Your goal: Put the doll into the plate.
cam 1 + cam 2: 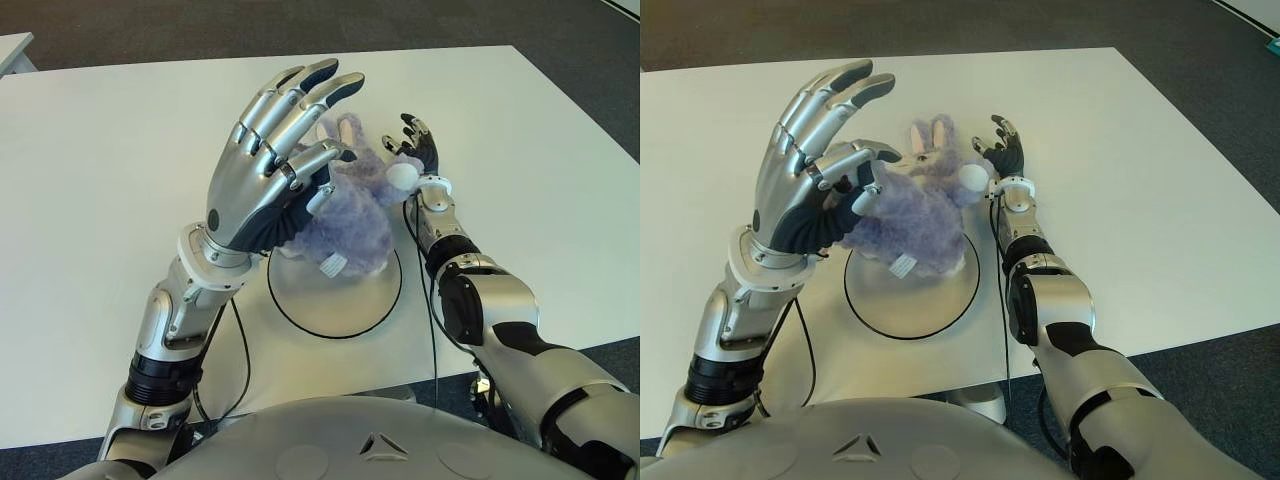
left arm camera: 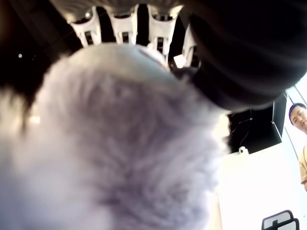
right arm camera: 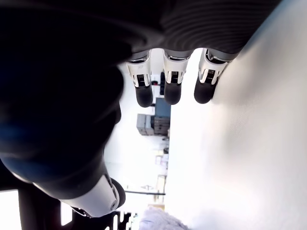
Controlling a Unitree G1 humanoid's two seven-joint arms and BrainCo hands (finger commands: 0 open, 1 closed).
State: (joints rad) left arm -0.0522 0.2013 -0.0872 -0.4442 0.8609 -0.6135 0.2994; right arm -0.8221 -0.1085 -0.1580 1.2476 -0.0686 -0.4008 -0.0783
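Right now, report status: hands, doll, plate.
Left hand open against doll. Right hand open, beside doll's far side. Doll over plate. Nothing in the way.

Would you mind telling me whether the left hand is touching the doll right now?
Touching. In the right eye view the left hand has its thumb and palm pressed into the fur of the doll.

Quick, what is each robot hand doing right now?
Left hand: fingers spread open against the doll, not gripping.
Right hand: open, holding nothing, beside the doll.
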